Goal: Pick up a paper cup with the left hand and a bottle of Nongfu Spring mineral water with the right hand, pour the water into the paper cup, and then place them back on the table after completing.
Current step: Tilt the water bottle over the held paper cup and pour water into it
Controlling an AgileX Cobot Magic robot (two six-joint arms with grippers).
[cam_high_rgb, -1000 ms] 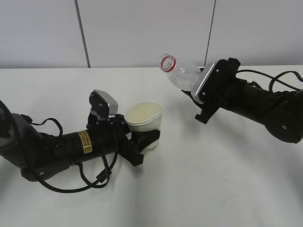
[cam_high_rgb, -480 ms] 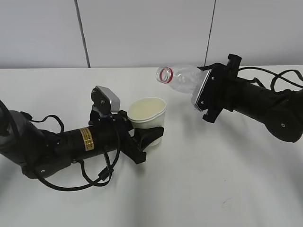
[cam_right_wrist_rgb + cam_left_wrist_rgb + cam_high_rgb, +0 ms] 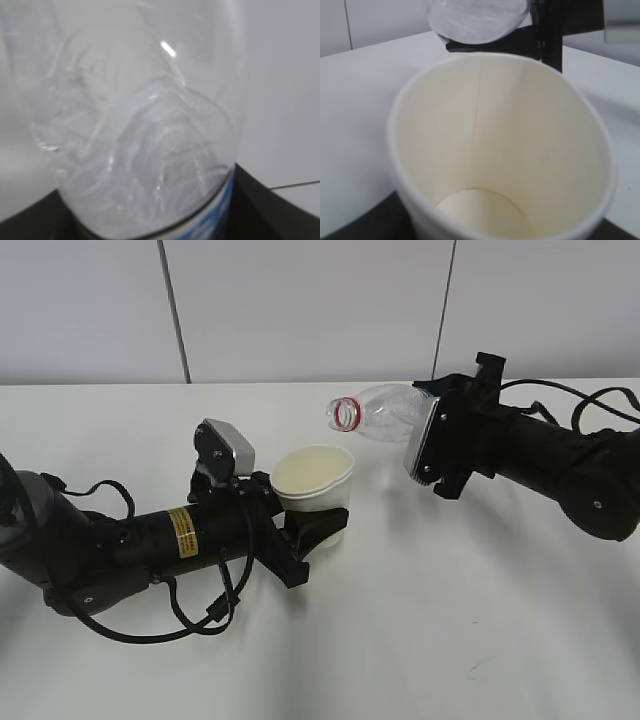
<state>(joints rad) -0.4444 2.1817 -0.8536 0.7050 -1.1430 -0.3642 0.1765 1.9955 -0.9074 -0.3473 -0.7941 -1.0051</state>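
My left hand's gripper point(image 3: 305, 525) is shut on a white paper cup point(image 3: 313, 490), held tilted just above the white table point(image 3: 430, 620). In the left wrist view the cup point(image 3: 505, 150) fills the frame and its inside looks dry. My right hand's gripper point(image 3: 432, 445) is shut on a clear uncapped bottle point(image 3: 385, 412) with a red neck ring, tipped nearly level with its mouth pointing left, above and just right of the cup. In the right wrist view the bottle point(image 3: 135, 125) fills the frame, with a blue label edge low down. No water stream shows.
A grey panelled wall point(image 3: 300, 300) stands behind the table's far edge. Black cables point(image 3: 200, 615) trail from the left arm onto the table, and others point(image 3: 590, 405) run along the right arm.
The right gripper has tipped the bottle further down toward level and moved its mouth left and down, closer to the cup. The left gripper has raised the cup slightly toward the right.
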